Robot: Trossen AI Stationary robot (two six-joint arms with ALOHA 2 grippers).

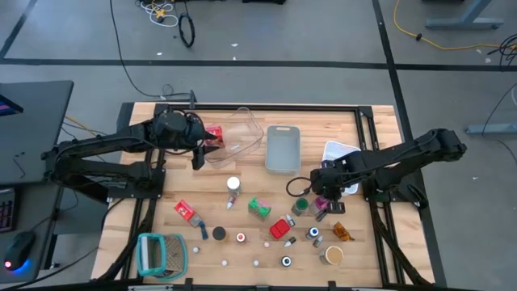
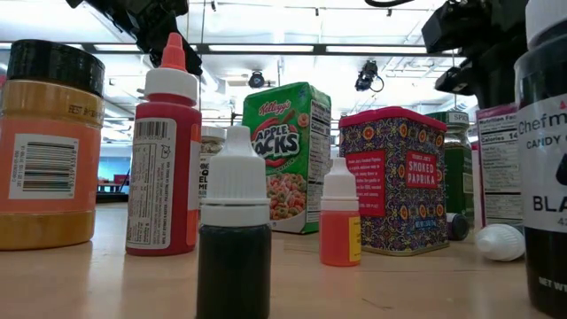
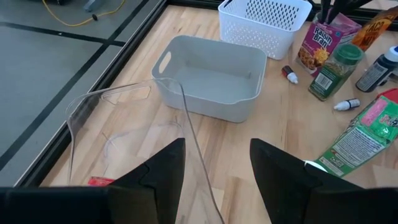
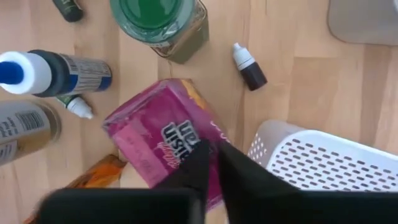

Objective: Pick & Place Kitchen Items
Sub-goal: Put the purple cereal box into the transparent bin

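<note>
Wooden slats of the desk (image 1: 242, 214) fill my overhead view, with the clear bin (image 1: 240, 136), grey bin (image 1: 283, 149) and white basket (image 1: 338, 153) along the far side and the kitchen items scattered nearer me. My left claw (image 1: 212, 142) hangs spread and empty at the clear bin's rim, while my right claw (image 4: 211, 163) sits pressed together over the pink box (image 4: 163, 144), standing upright beside the white basket without gripping it. I judge that carton light but crushable, best pinched gently across its narrow sides.
</note>
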